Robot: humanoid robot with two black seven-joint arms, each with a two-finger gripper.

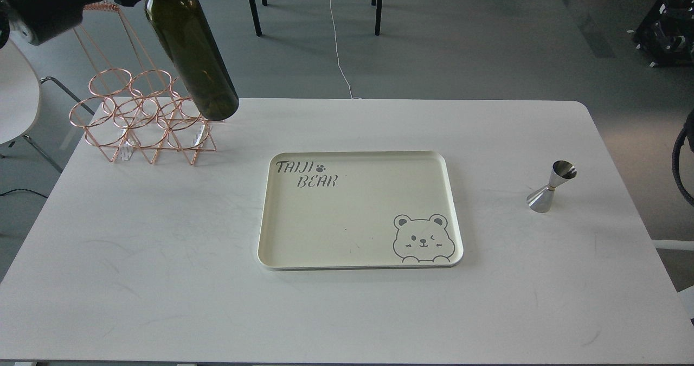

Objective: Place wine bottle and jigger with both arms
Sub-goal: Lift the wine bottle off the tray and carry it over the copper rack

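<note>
The wine bottle (195, 57) hangs in the air at the top left, tilted, with its base over the table's back left above the copper rack. Its neck runs out past the top edge. My left arm (46, 2) shows only as a black mass in the top left corner. Its gripper holds the bottle by the neck, with the fingers cut off by the frame edge. The jigger (550, 188) stands upright on the table at the right, alone. My right gripper is out of view.
A cream tray (352, 219) with a bear drawing lies mid-table with nothing on it. A copper wire rack (142, 123) stands at the back left, just under the bottle's base. A black cable (682, 160) curves at the right edge. The white table (162, 279) fills most of the view.
</note>
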